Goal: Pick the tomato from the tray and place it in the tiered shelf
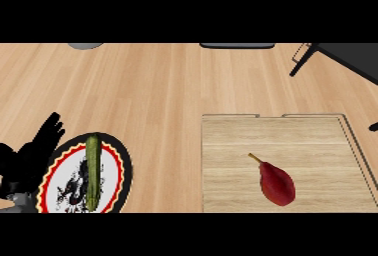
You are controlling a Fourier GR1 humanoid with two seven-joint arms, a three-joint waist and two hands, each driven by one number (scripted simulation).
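Observation:
On the wooden tray [221, 130] at the lower right lies a dark red, elongated fruit [277, 182] with a thin stem pointing up-left; it looks more like a pear than a round tomato. My left hand [29, 155] stands at the far left edge, fingers straight and pointing up, holding nothing. A black shelf frame [347, 55] shows at the top right corner. My right hand appears in no view.
A round plate [118, 165] with a red and yellow rim sits at the lower left, a green cucumber [92, 172] lying on it lengthwise. A grey object [86, 45] and a dark object [236, 45] touch the counter's far edge.

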